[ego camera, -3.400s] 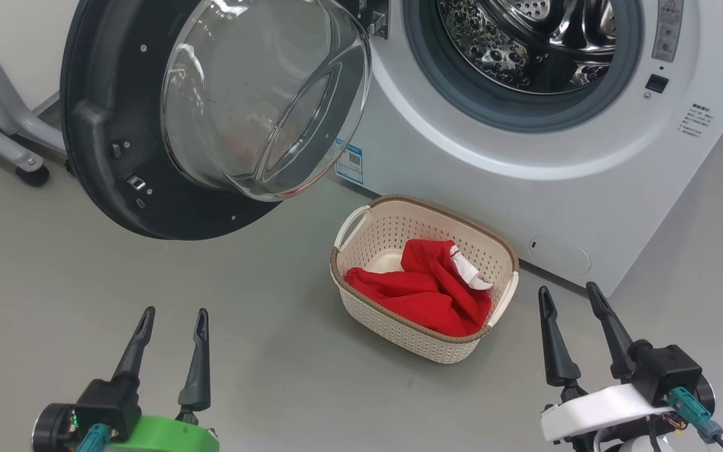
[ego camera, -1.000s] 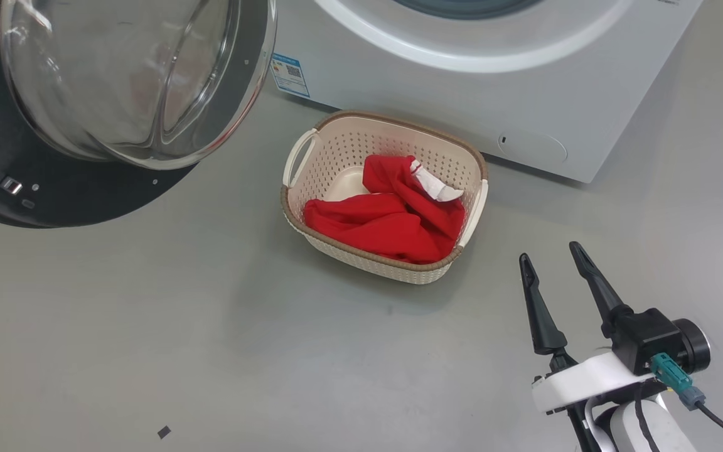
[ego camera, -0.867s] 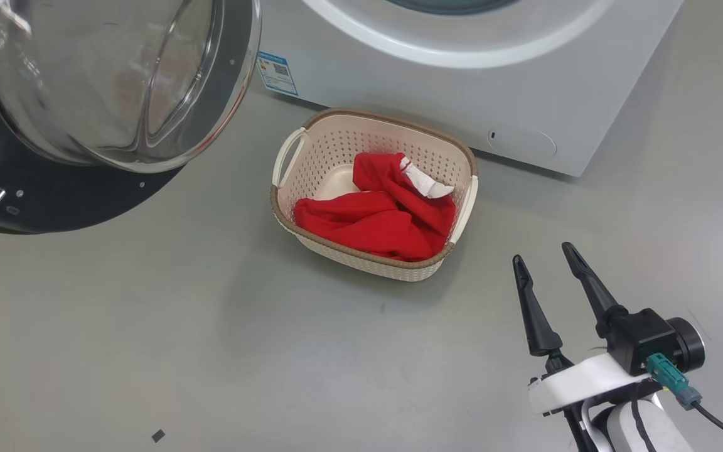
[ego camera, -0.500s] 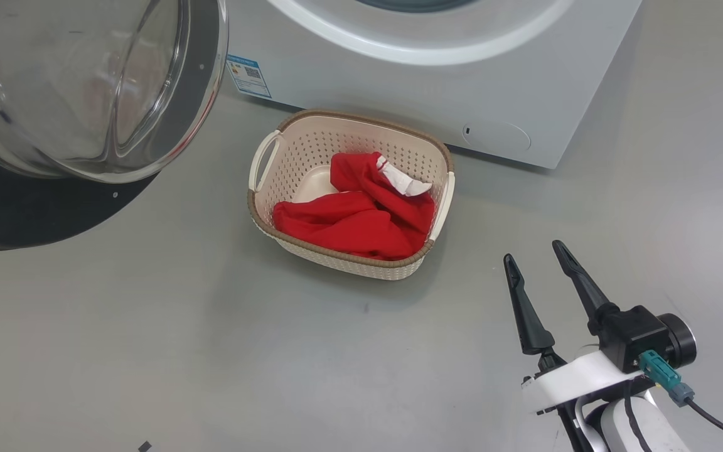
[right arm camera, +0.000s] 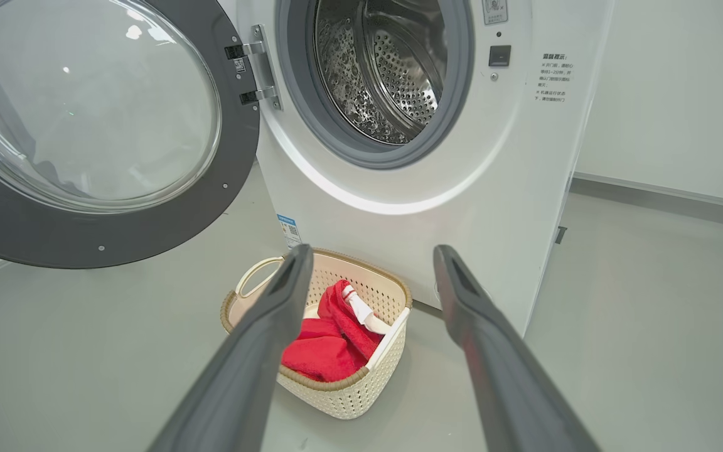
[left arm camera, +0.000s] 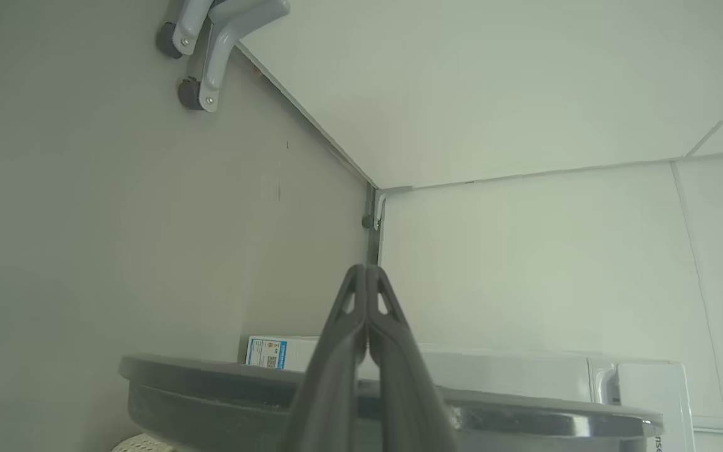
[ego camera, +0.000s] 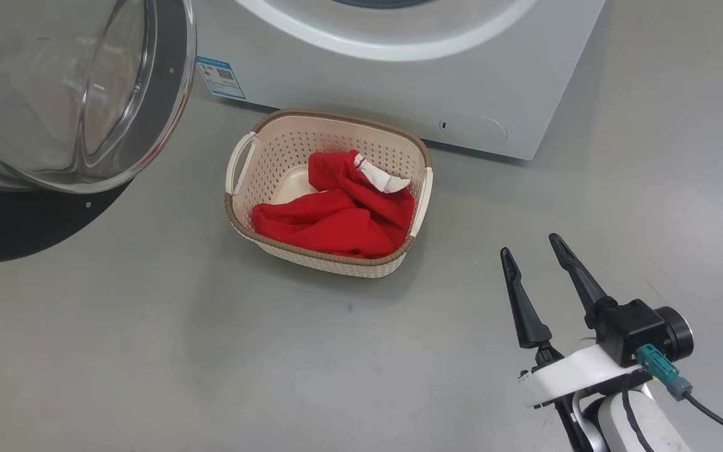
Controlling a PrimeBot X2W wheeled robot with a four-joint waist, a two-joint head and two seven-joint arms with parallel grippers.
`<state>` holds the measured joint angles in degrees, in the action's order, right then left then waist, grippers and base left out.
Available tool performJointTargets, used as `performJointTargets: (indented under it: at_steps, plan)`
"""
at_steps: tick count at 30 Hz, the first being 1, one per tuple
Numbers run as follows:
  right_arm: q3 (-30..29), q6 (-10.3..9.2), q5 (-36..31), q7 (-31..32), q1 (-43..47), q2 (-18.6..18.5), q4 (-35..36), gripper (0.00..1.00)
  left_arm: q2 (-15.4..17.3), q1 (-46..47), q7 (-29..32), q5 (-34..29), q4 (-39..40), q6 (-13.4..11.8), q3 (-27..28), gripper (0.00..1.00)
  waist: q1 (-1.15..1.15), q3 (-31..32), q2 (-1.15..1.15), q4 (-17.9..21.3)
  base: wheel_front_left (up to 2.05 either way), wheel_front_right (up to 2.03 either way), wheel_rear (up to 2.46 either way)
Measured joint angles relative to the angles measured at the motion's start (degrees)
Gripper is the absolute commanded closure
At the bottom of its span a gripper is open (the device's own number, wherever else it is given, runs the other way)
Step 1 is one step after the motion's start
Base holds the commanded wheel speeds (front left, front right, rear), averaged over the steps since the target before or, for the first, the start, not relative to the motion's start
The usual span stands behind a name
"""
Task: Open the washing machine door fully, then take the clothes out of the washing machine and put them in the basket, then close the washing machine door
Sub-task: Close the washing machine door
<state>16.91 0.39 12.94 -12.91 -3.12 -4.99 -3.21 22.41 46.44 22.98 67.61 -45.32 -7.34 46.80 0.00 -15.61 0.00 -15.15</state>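
- Since three seconds back the head camera has turned, so the basket (ego camera: 336,267) now sits higher and left of centre in that frame. It has not moved itself and keeps its place before the machine (ego camera: 399,88).
- Over the same time the left gripper (left arm camera: 366,270) has gone from fingers apart to fingers pressed flat together, holding nothing.
- From its wrist camera that gripper rises at bottom centre, in front of the door's dark edge, which runs across the bottom of the frame. I cannot tell whether it touches the door.
- Up in that frame's upper left are the grey legs (left arm camera: 211,37) of a wheeled stand against the wall.
- The door (ego camera: 16,229) is swung wide open at the head view's upper left, its glass bowl bulging out towards us.
- The clothes (ego camera: 330,220) lie bunched in the basket, red with a white tag on top, filling its right and near side.
- The basket stands on the floor (ego camera: 148,345), just in front of the machine's lower front and right of the blue label (ego camera: 220,69).
- The right gripper (ego camera: 528,244) is at the head view's lower right, fingers spread wide and empty, above the floor and apart from the basket.
- Between its fingers the right wrist view shows the basket, with the steel drum (right arm camera: 393,69) top centre.
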Motion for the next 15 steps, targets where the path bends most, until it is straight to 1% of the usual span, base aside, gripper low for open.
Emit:
performJointTargets:
  at_steps: [3, 8, 15]
  plan:
    - [-0.14, -0.04, 0.01, 0.0, 0.0, 0.04, -0.03, 0.0, 0.02, 2.1, 0.51, -0.14, -3.11, -0.01, 0.69, 1.0, 0.0, -0.09, 0.0, 0.34, 0.0, 0.0, 0.0]
    - [-0.16, -0.05, 0.01, -0.01, -0.01, 0.1, -0.07, 0.0, 0.41, 5.27, 1.55, -1.6, -5.33, 0.0, -0.68, 1.0, 0.0, -0.19, 0.0, 0.63, 0.0, 0.0, 0.0]
    - [-0.16, -0.1, 0.01, -0.08, -0.02, 0.16, -0.24, 0.0, 1.38, 7.23, 3.34, -2.16, -8.61, 0.0, -1.57, 1.0, 0.0, -0.15, 0.0, 0.94, 0.0, 0.0, 0.0]
